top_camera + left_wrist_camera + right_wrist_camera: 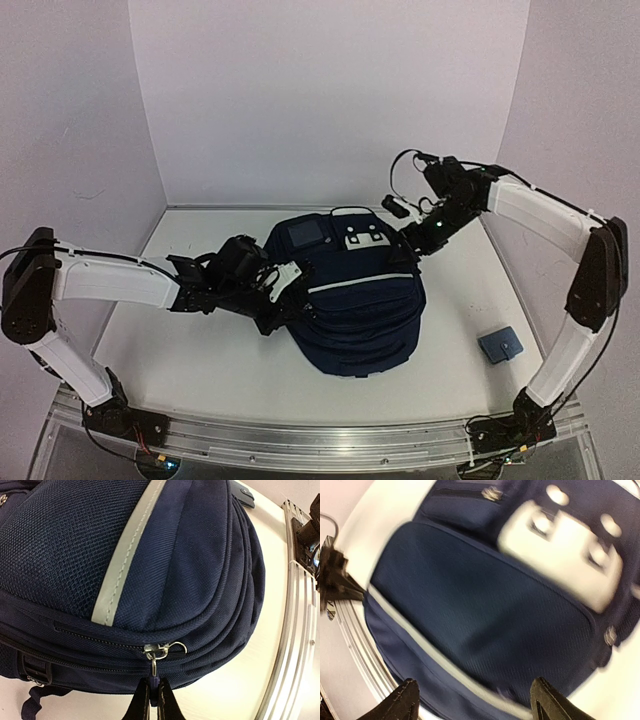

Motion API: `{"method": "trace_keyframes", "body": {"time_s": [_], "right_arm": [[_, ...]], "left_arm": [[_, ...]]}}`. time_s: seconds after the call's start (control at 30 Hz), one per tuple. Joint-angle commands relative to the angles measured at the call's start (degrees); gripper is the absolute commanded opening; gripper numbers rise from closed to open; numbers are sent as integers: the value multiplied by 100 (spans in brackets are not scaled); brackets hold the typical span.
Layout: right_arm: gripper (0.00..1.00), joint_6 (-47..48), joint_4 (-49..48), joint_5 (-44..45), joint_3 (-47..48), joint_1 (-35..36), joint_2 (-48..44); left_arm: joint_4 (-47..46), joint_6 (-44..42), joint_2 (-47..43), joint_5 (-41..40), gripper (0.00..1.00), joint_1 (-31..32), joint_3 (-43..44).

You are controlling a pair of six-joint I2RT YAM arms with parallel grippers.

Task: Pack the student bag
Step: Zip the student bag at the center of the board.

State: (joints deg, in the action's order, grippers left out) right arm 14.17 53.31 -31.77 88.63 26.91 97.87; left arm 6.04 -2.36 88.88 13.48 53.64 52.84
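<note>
The left pincer [154, 698] is pinched tight on the metal zipper pull [154, 669] at the left side of the student bag [150, 555], with only the tab between its fingers. The right pincer [476, 700] hangs spread wide and gripping nothing over the bag's top end, by the white patch [570, 565]. The bag lies flat mid-counter [200, 340]. A small blue pouch [500, 346] sits apart near the right edge.

navy student bag [355, 320], pale grey stripe [360, 283], white dark-dotted patch [366, 239], blue pouch [500, 346]
</note>
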Motion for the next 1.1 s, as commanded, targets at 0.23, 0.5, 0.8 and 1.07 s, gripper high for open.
{"method": "trace_keyframes", "body": {"time_s": [0.23,0.5,0.8,1.07], "right_arm": [[81,248,56,-565,-1354,-35,-51],[72,162,16,-2265,-1505,-84,613],[60,-522,-615,-3116,-1420,-79,618],[62,-740,-923,-3361,-1569,41,484]], "left_arm": [[510,79,-326,313,0,-39,216],[1233,117,-258,168,0,452,652],[1738,174,78,-74,0,1123,1256],[1064,892,658,-468,0,1296,1675]]}}
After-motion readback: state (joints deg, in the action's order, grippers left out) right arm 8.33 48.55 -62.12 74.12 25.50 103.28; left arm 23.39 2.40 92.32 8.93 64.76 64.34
